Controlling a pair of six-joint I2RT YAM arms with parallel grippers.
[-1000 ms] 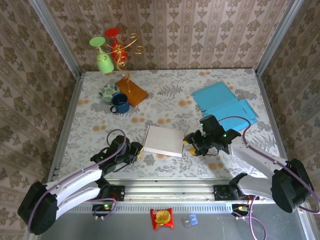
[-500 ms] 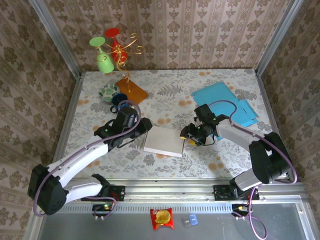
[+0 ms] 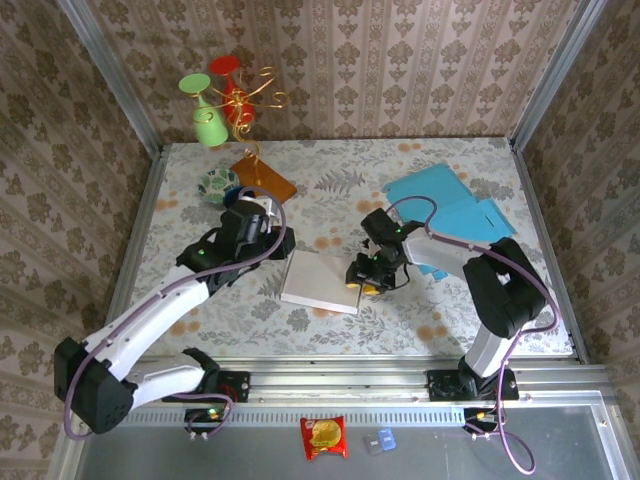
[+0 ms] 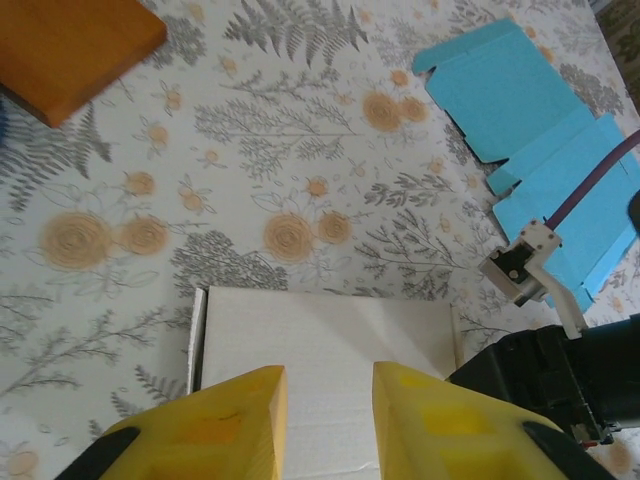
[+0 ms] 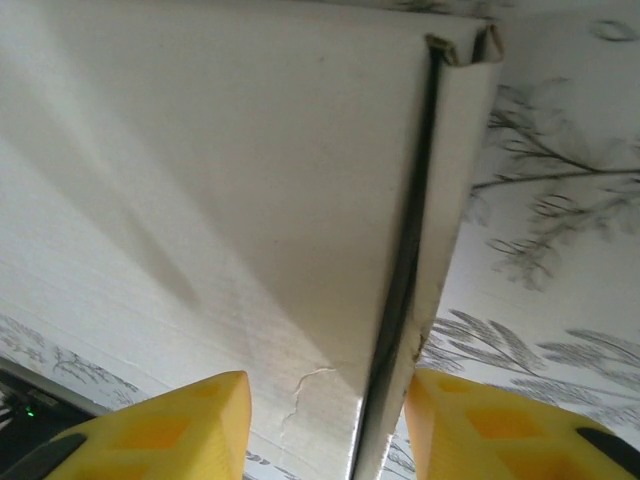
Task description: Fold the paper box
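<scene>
near ledge: a red snack packet (image 3: pixel 323 437) lies in front of the base rail.

mid table: the white paper box (image 3: pixel 320 282) lies flat near the centre of the floral table (image 3: pixel 200 320). the right gripper (image 3: pixel 364 281) sits at its right edge, jaws apart and astride the folded side. one finger is over the top panel and one is outside it, which probably prepares a pinch on that fold. the left gripper (image 3: pixel 280 248) hovers at the far left corner, jaws slightly apart and empty, likely to steady the panel.

far right: flat blue cardboard blanks (image 3: pixel 445 205), well apart from the box.

far left: an orange board (image 3: pixel 270 183), a bowl (image 3: pixel 214 183) and a wire stand (image 3: pixel 240 100) with cups.

patterned walls (image 3: pixel 400 60) enclose the cell.
</scene>
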